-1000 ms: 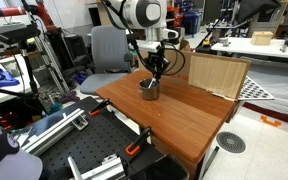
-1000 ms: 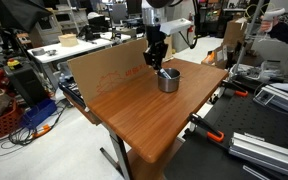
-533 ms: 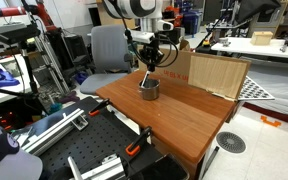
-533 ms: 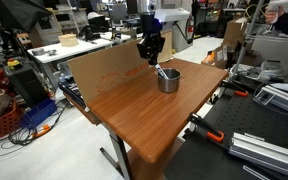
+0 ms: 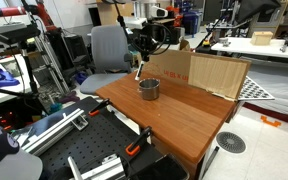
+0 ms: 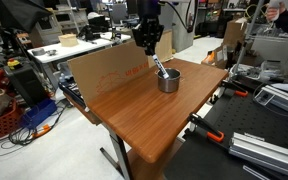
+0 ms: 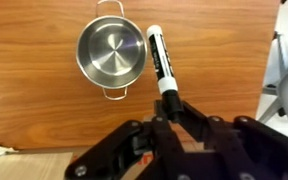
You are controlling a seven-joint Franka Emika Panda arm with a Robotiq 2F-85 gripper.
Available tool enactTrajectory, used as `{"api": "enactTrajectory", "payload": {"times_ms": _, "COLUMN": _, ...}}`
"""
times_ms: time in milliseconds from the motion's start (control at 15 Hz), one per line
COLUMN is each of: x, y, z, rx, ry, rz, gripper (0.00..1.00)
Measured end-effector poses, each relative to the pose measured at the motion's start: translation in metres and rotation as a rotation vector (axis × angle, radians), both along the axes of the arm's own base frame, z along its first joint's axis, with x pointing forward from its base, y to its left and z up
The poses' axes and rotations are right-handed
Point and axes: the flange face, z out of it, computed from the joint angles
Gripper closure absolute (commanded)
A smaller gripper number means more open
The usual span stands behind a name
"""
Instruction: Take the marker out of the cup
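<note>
The cup [image 7: 112, 55] is a small silver metal pot with two handles, and it is empty in the wrist view. It stands on the wooden table [image 5: 184, 118] in both exterior views [image 5: 149, 89] [image 6: 169, 80]. My gripper [image 7: 171, 108] is shut on the dark end of the marker [image 7: 158, 62], a white barrel with one black end. In both exterior views the gripper [image 5: 144, 60] [image 6: 153, 57] is above the cup, with the marker [image 5: 138, 72] [image 6: 160, 68] hanging tilted below it, near the cup's rim.
A brown board [image 5: 216, 72] [image 6: 104, 65] stands upright along the table's far edge behind the cup. A grey office chair [image 5: 109, 48] and metal rails [image 5: 59, 125] are beside the table. Another table with boxes [image 5: 259, 45] is behind.
The gripper has risen from inside the cup with the marker in it. The marker now hangs above the cup's rim, and the cup has stayed in place.
</note>
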Motion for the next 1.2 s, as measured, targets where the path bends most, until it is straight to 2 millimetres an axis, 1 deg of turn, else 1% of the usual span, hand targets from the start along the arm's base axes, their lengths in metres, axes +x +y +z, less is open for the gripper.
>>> {"api": "enactTrajectory", "payload": {"times_ms": 200, "x": -0.005, "y": 0.012, "z": 0.0, "rx": 0.02, "ry": 0.023, "rz": -0.001, "gripper": 0.95}}
{"api": "enactTrajectory", "payload": {"times_ms": 467, "x": -0.01, "y": 0.014, "z": -0.009, "rx": 0.047, "ry": 0.071, "rz": -0.026, "gripper": 0.95}}
{"api": "enactTrajectory", "payload": {"times_ms": 667, "x": -0.011, "y": 0.014, "z": -0.026, "rx": 0.065, "ry": 0.113, "rz": -0.048, "gripper": 0.95}}
{"api": "enactTrajectory", "payload": {"times_ms": 800, "x": -0.008, "y": 0.013, "z": -0.039, "rx": 0.07, "ry": 0.135, "rz": -0.056, "gripper": 0.95}}
{"api": "enactTrajectory", "payload": {"times_ms": 1200, "x": 0.01, "y": 0.008, "z": -0.079, "rx": 0.068, "ry": 0.188, "rz": -0.077, "gripper": 0.95}}
